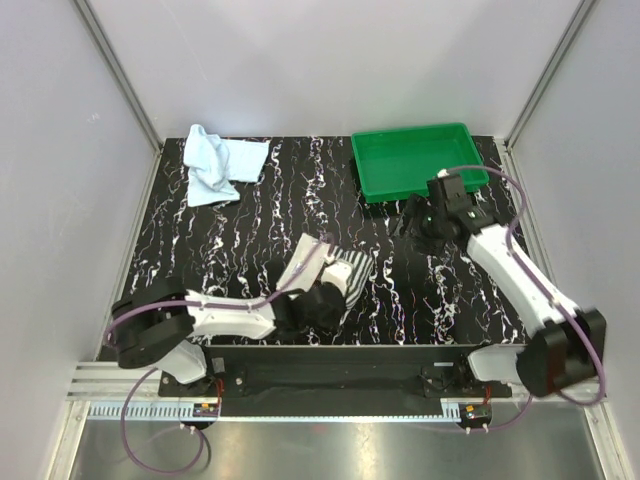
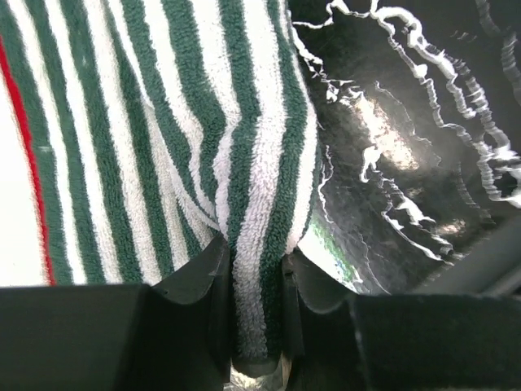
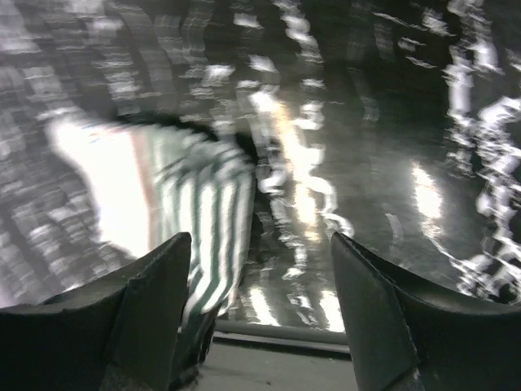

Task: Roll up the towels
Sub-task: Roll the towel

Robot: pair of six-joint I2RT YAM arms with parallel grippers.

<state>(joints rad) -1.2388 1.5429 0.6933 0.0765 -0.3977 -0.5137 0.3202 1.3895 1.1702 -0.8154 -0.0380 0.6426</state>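
Your left gripper (image 2: pixel 256 277) is nearly closed, its jaws pinching a thick fold of the striped towel (image 2: pixel 163 122). The rest of that cloth fans out ahead of the jaws and off to their left, part of it lifted off the table (image 1: pixel 280 210).

Your right gripper (image 3: pixel 260 244) stands wide open with nothing between the jaws. The striped towel lies ahead of them and to their left, apart from both fingers. That view is blurred, so finer detail is lost.

You appear to be at the start of rolling the striped towel: an edge is gripped, but no roll is formed. Next, you likely need to turn the pinched fold over onto the flat cloth, keeping it tight while the right jaws steady the loose end.

The blue towel (image 1: pixel 215 160) sits crumpled far beyond the left jaws, untouched.
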